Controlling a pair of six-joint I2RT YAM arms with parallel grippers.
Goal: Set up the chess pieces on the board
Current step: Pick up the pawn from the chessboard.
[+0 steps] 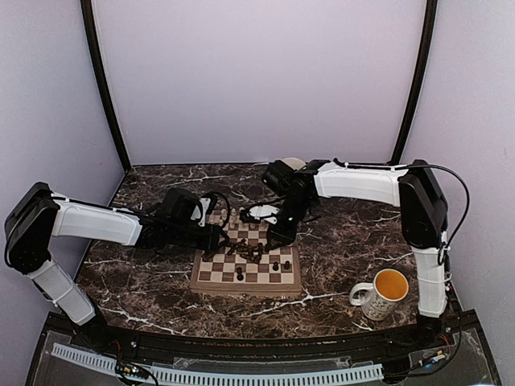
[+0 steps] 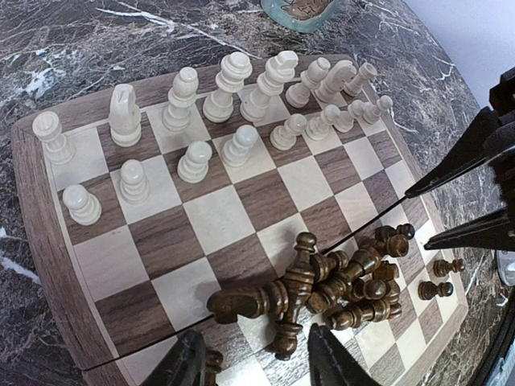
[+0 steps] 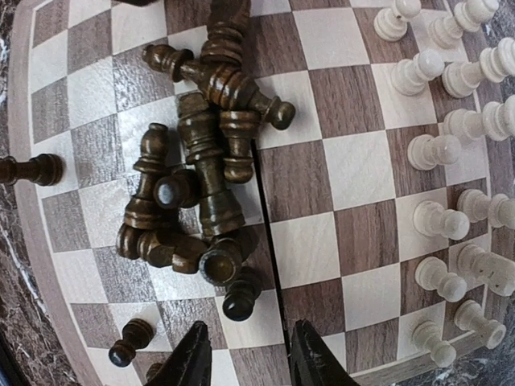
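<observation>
Two arms, one board [image 1: 245,288], read from the board's left side across to its right.

Left of the board: dark veined marble tabletop [image 1: 153,281], with the left arm [image 1: 96,223] lying low across it and reaching toward the board's left edge.

Left gripper [image 2: 253,338]: hangs above the board's left part, at the rim of the dark heap. Stands with fingers [image 2: 187,362] partly spread and grips nothing.

On the board's two far ranks: cream-white pieces [image 2: 239,145], standing in two rows, with the tall ones along the far border and the pawns one rank nearer the board's middle.

At the board's middle: dark pieces [image 3: 205,153], tumbled into one heap. Lie on their sides and across each other, close against the board's centre seam [image 3: 269,233].

On the board's near ranks: three more dark figures [image 1: 275,265], upright on their own squares and apart from the heap, two of them toward the near right corner.

Right gripper [image 3: 249,330]: hovers above the board's right half, just beside the heap. Keeps two fingers [image 3: 193,358] parted, with only board squares showing between them; clamps nothing.

Beyond the board's far edge: teal-glazed cup [image 2: 306,12], only its base showing in the left wrist view.

Right of the board, off its near right corner and well apart from it: white mug [image 1: 376,307] with an orange-coloured inside, handle turned toward the board.
</observation>
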